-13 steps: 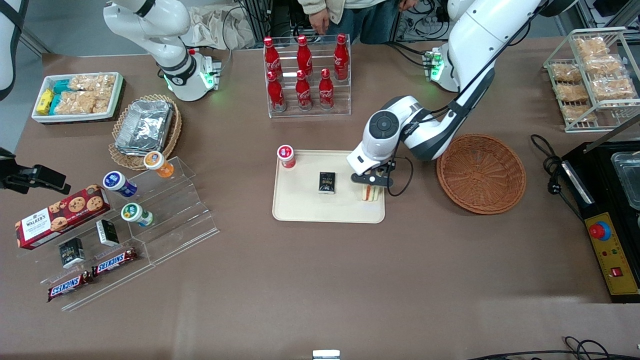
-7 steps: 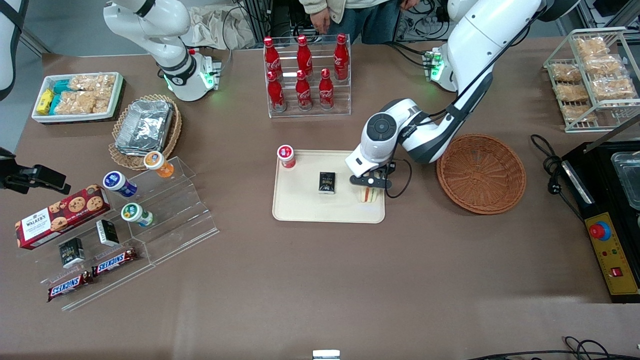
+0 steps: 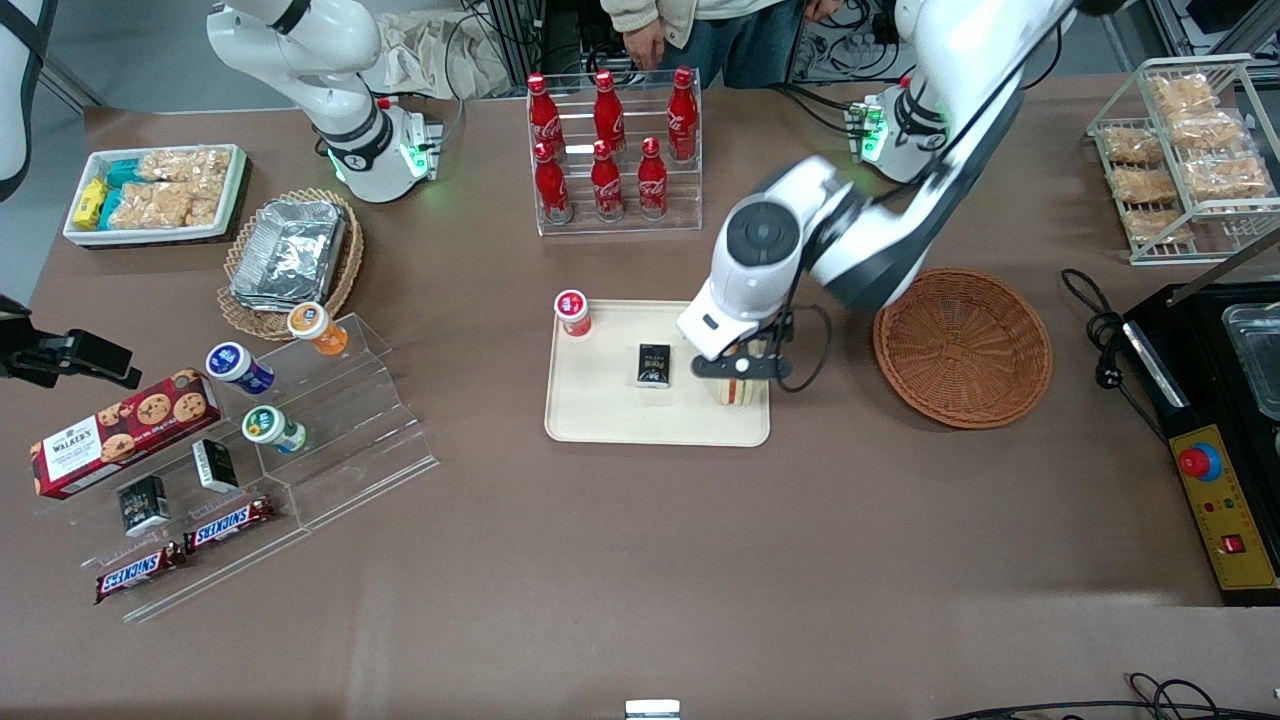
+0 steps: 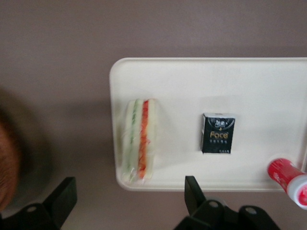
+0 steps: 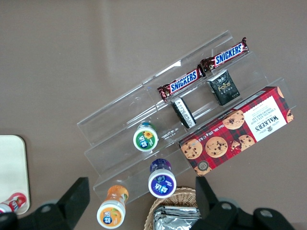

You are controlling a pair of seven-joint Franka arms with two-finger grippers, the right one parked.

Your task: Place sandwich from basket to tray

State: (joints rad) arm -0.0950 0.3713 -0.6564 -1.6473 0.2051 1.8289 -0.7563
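The sandwich (image 4: 139,139) lies on the tray (image 4: 249,86), near the rim at the end closest to the basket (image 3: 962,346). In the front view only a sliver of it (image 3: 737,390) peeks out below the gripper (image 3: 741,367), so its outline there is mostly hidden by the arm. The wrist view shows it whole: a pale bread wedge lying on its side, cut face up, with a green stripe, a cream layer and an orange-red stripe running its length. The gripper (image 4: 129,199) hovers above it with its two dark fingers (image 4: 194,193) spread wide and holding nothing, the sandwich lying free between and below them; the finger bases are cut off at the frame edge. Beside the sandwich on the tray sits a small black box (image 4: 218,133) with gold lettering, and at the tray corner toward the parked arm's end stands a red-capped bottle (image 3: 572,311), only partly in the wrist view. The reddish-brown basket sits on the table just beside the tray, toward the working arm's end; in the wrist view it is no more than a brown smear at the edge.
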